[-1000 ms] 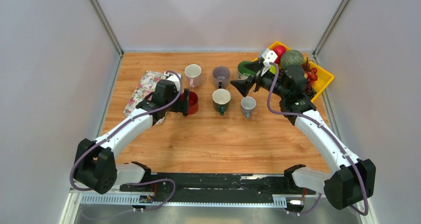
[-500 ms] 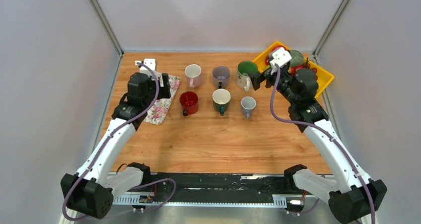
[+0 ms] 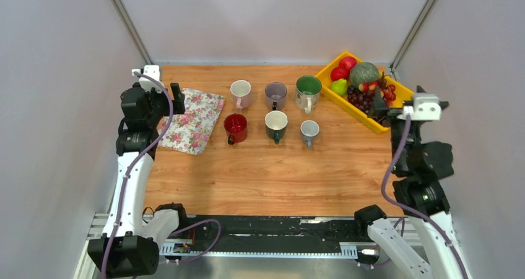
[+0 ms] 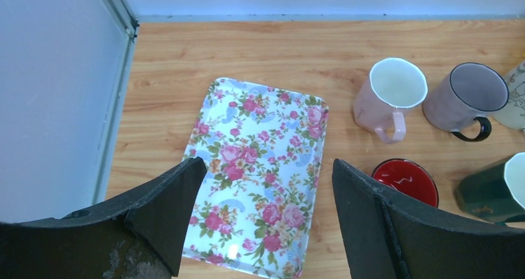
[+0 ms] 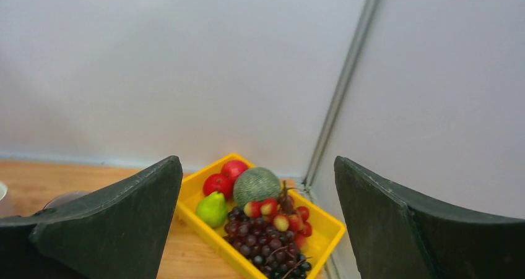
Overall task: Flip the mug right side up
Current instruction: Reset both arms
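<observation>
Several mugs stand in two rows mid-table, all with their openings up: a pink mug (image 3: 240, 94), a purple-grey mug (image 3: 275, 95) and a green-lined mug (image 3: 308, 91) behind, then a red mug (image 3: 235, 128), a dark green mug (image 3: 276, 125) and a small grey mug (image 3: 309, 131) in front. My left gripper (image 3: 176, 98) hangs open and empty above the left edge of the floral tray. The left wrist view shows the gripper (image 4: 267, 164) over the tray, with the red mug (image 4: 405, 180) off to its right. My right gripper (image 3: 378, 106) is open and empty, raised at the table's right edge.
A floral tray (image 3: 193, 119) lies left of the mugs. A yellow tray (image 3: 366, 124) of fruit sits in the back right corner, and the right wrist view shows it (image 5: 204, 220) holding apples, a pear, a melon and grapes. Grey walls close in the table's left, back and right sides.
Both arms have pulled back from the mugs. The left gripper left the red mug and moved to the far left. The right gripper left the green-lined mug and swung to the right edge.
</observation>
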Motion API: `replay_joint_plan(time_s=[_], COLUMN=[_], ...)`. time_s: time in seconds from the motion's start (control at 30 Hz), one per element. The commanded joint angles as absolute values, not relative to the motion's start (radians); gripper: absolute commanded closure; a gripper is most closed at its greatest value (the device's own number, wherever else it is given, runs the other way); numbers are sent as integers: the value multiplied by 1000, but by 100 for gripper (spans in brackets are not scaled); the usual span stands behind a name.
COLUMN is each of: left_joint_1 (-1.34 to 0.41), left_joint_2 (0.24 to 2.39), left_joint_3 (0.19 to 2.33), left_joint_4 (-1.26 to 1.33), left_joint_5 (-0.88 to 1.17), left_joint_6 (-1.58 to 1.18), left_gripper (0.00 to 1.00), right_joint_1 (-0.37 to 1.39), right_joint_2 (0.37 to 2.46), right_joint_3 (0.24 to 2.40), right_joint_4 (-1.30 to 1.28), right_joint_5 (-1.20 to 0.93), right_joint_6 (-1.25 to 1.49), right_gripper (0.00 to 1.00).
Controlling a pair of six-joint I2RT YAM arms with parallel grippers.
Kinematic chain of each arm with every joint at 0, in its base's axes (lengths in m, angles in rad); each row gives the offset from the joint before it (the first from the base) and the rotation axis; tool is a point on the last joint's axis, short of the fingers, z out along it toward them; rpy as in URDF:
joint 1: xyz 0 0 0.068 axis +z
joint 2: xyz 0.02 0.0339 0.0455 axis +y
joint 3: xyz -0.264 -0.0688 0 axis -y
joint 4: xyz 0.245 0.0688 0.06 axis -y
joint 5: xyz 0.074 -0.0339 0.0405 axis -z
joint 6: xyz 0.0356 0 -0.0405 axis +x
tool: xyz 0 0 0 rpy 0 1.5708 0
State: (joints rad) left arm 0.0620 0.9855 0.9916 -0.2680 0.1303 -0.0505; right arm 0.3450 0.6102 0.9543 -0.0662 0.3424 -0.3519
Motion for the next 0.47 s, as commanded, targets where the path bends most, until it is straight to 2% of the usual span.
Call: replay_joint_plan(time_s=[0.0, 0.43], left_joint_1=[106, 113], left_joint_2=[913, 786], left_joint_3=[1020, 993], left_joint_4=[-254, -262], left_joint_5=[213, 234], left_joint_6=[-4, 56], left_gripper=[14, 14], right_joint_1=[325, 285], right_joint_2=[503, 465], right_joint_3=[965, 959], right_joint_4=[-88, -121], right_joint_5=[534, 499], right_joint_6=[-406, -322], right_gripper=[0, 0])
